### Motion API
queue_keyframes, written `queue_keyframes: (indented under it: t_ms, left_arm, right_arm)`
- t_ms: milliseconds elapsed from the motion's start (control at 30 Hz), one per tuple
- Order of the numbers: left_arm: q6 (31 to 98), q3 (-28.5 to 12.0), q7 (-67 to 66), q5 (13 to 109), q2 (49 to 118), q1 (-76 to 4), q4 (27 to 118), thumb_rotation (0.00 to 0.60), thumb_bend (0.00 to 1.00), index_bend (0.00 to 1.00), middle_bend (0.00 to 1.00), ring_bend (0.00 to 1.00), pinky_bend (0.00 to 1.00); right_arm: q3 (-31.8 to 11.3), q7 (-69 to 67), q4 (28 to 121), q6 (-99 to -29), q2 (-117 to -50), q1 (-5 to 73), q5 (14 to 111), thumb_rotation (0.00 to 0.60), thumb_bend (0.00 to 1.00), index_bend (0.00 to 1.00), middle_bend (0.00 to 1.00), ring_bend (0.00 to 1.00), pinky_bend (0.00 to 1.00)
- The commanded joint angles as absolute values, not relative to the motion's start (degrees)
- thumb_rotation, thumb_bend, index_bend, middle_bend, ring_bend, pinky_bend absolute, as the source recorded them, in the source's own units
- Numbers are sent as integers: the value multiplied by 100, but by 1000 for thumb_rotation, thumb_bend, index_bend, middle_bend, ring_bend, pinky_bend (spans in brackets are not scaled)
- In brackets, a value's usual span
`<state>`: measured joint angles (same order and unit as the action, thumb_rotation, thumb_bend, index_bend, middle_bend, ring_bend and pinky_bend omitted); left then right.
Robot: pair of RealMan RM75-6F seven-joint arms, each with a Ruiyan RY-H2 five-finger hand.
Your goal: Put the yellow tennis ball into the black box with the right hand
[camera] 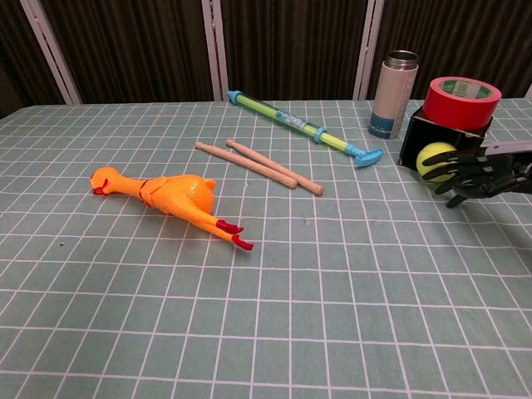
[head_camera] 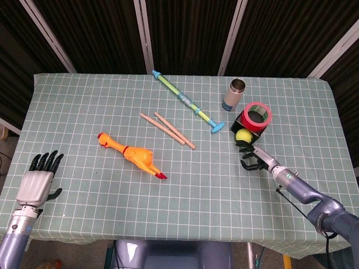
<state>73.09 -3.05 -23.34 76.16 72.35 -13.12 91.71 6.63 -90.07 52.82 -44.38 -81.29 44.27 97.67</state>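
The right hand [head_camera: 250, 155] reaches forward across the table with its dark fingers [camera: 462, 169] curled around the yellow tennis ball [head_camera: 243, 135], grasping it right at the open front of the black box [head_camera: 248, 125]. The ball sits at the box's mouth, touching the fingertips; whether it rests on the box floor cannot be told. The right arm [head_camera: 305, 191] stretches in from the table's near right corner. The left hand [head_camera: 39, 178] hovers above the table at the near left edge, released, fingers straight and slightly spread, holding nothing.

The table wears a pale green tablecloth [head_camera: 101, 106] with a white grid. Behind it hangs a dark wall with slanted pale bars.

On the cloth lie one rubber chicken [head_camera: 133, 155], two wooden drumsticks [head_camera: 168, 130] side by side, and one green-and-blue water squirter [head_camera: 187, 101]. One metal thermos bottle [head_camera: 234, 94] stands upright just behind the box. One roll of red tape [head_camera: 258, 115] rests on top of the box.
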Motion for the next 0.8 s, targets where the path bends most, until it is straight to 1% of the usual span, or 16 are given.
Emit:
queue_keyframes:
  t_ms: [33,167,300,333,400,500,633,800]
  left_arm:
    - [7255,-305,-2355,7586,7252,-1353,9170,600,184,0,0,0,0]
    - [7197,-302,-2377,7568,7268,-1406,9178,600,184,0,0,0,0]
    - [7143,-295,-2399,7534,7283,-1446,9177,600,184,0,0,0,0]
    - [7132,-295,-2403,7522,7288,-1454,9175,600,184,0,0,0,0]
    - [7118,-290,-2408,7502,7292,-1464,9176,600,184,0,0,0,0]
    - [7117,-290,-2408,7458,7293,-1467,9165,600,184,0,0,0,0]
    - [7123,-296,-2397,7401,7290,-1466,9149,600,184,0,0,0,0]
    - [7140,-299,-2351,7354,7271,-1454,9117,600,184,0,0,0,0]
  right_arm:
    - [678,-9044,5237,-4519,-8113,4431,9716,600,587,61,100,152,145]
    - [660,-9127,5201,-4625,-8111,4416,9610,600,587,4,89,109,146]
    - [645,-9371,5163,-4699,-8112,4432,9543,600,586,0,66,81,135]
    - [646,-9419,5132,-4712,-8122,4442,9538,600,587,0,64,77,124]
    - [666,-9490,5048,-4737,-8147,4466,9555,600,588,0,64,67,63]
    - [699,-9644,4891,-4779,-8222,4503,9582,600,587,0,63,36,1]
    - [777,-10001,4654,-4876,-8347,4554,9671,600,587,0,41,1,0]
    - [967,-10337,4270,-4984,-8540,4653,9900,600,587,0,1,0,0]
